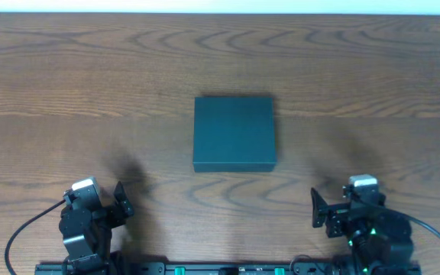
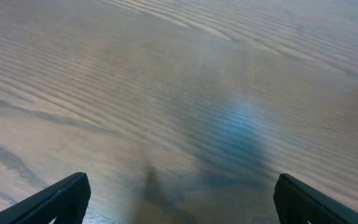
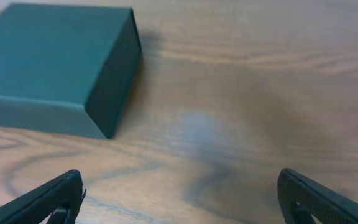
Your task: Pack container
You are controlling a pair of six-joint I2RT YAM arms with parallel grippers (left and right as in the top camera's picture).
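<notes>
Container (image 1: 234,131), roughly square, lid shut, sits mid desk (image 1: 67,69), forward-left of right gripper (image 1: 319,208), the nearer; left gripper (image 1: 121,200) farther. All fingers wide, empty.

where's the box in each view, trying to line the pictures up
Overhead: the box lies shut at the middle of the picture, ahead of both arms.
Left wrist: not in it; only bare wood shows.
Right wrist: upper left, running off the left edge, one corner facing the camera.
Shared landmark: the wood-grain table, seen in all three views.
</notes>
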